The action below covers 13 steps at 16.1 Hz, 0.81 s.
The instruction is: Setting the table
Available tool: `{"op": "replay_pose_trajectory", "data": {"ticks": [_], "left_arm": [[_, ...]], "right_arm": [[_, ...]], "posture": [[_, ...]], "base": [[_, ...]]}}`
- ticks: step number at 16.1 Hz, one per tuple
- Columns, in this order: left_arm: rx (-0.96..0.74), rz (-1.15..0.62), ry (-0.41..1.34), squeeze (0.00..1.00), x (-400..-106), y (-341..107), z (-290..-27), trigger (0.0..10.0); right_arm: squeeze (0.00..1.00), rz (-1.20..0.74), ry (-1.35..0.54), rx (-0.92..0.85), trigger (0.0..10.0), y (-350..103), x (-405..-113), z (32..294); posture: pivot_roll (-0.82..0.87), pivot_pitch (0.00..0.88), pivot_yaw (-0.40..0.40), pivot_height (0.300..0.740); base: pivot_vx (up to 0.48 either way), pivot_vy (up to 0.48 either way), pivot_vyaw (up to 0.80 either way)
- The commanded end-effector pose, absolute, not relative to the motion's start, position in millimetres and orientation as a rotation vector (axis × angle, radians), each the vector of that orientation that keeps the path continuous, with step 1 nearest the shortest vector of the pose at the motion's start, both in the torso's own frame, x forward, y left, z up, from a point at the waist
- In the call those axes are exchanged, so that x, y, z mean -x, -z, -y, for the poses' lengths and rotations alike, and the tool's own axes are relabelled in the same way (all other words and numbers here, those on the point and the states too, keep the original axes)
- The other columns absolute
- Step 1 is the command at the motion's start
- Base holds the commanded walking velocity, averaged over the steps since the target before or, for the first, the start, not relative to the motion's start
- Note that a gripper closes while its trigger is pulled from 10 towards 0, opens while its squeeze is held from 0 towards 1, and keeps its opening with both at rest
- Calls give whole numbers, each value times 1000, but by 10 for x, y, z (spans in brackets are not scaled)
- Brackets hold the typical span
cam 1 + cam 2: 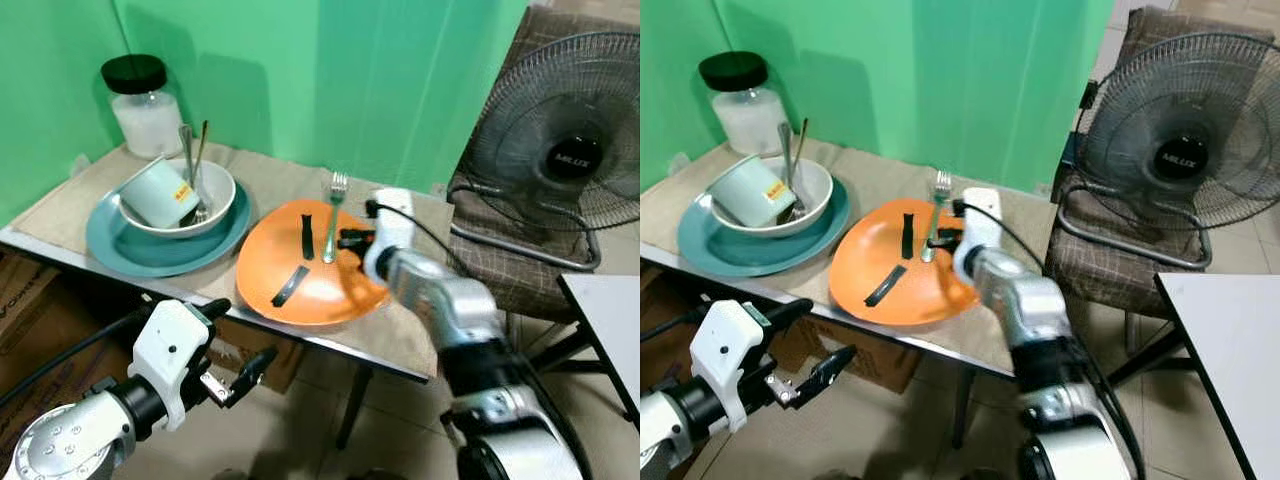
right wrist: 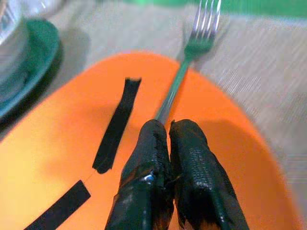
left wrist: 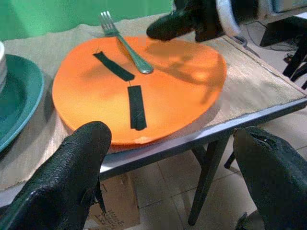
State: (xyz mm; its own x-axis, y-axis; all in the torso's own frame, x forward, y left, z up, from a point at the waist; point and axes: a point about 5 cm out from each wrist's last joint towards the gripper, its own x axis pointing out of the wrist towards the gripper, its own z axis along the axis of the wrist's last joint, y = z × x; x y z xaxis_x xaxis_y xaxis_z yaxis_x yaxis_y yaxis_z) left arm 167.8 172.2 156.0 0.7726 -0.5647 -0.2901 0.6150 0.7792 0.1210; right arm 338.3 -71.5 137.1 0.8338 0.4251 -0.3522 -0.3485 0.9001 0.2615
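cloth-covered table (image 1: 420,330), plates (image 1: 300,265), perhaps jar (image 1: 140,105)

Open floor under the table edge (image 1: 330,345) gives the left gripper (image 1: 240,345) plenty of room. Up top, the right gripper (image 2: 168,132) sits over the orange plate (image 1: 300,300), while the stacked bowl (image 1: 222,195) (mug inside) crowds the far left and a fan (image 1: 560,140) blocks the right.

Fork (image 1: 333,215) lies across orange plate (image 1: 305,265); right end effector (image 1: 350,240) beside handle; left end effector (image 1: 238,340) out past table edge.

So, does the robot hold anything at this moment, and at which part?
The right gripper is shut on nothing, beside the handle of the fork, which lies across the orange plate. The left gripper is open and holds nothing.
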Motion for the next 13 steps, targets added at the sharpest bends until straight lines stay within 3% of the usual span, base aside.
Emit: {"op": "replay_pose_trajectory", "data": {"ticks": [1,2,3,4,5,10,13], "left_arm": [[-215,-243,644,0,-1684,-1552,-1709,10000],[-215,-242,644,0,-1685,-1551,-1706,10000],[-213,-242,644,0,-1681,-1543,-1699,10000],[-213,-247,645,0,-1675,-1526,-1696,10000],[-223,-255,632,0,-1682,-1506,-1719,10000],[-310,-257,436,0,-1752,-1509,-2000,10000],[-328,-253,437,0,-1704,-1564,-2069,10000]], "right_arm": [[0,-403,-438,-180,0,-1429,-3336,728],[0,-407,-445,-166,0,-1434,-3303,747],[0,-407,-456,-115,2902,-1439,-3254,760],[0,-394,-484,-98,10000,-1450,-3237,709],[1000,-395,-489,-99,10000,-1462,-3262,631],[1000,-417,-420,-127,10000,-1489,-3492,307],[1000,-432,-373,-88,10000,-1441,-3583,207]], "posture": [[7,26,-18,740],[6,23,-18,740],[3,20,-18,740],[4,15,-20,740],[4,15,-20,740],[27,25,-42,740],[46,56,-53,740]], "base": [[0,0,0],[0,0,0],[0,0,0],[0,0,0],[0,0,0],[0,0,0],[0,0,0]]}}
